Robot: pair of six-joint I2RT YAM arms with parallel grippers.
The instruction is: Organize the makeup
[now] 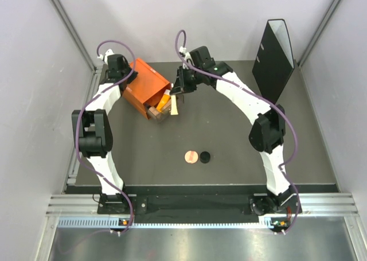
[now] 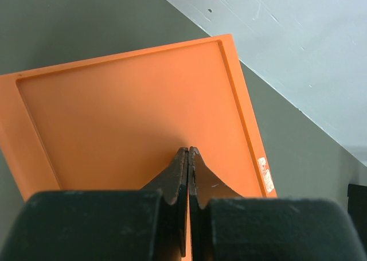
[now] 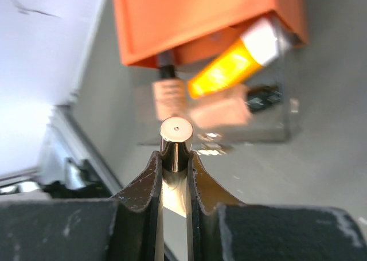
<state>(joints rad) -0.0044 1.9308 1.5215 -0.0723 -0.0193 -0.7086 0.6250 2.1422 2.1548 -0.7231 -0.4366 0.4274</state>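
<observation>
We see the right gripper [image 3: 175, 156] grasping a stick [image 3: 175, 136], the left gripper [image 2: 188, 151] clenched over the orange box [image 2: 126, 112].

The orange tube [image 3: 225, 74] and beige bottles [image 3: 221, 113] are blurred in the right wrist view; the orange box [image 3: 195, 14] is cropped above.

Before me: a flat-topped orange plastic drawer box [image 1: 143, 89] lay at the far left of the dark grey matte tabletop [image 1: 241, 158], its open side facing right and toward me. A tall black upright panel [image 1: 274, 57] stood at the far right, well apart from it. White walls [image 1: 172, 20] enclosed the table. A ribbed aluminium rail [image 1: 200, 206] ran along the near edge.
</observation>
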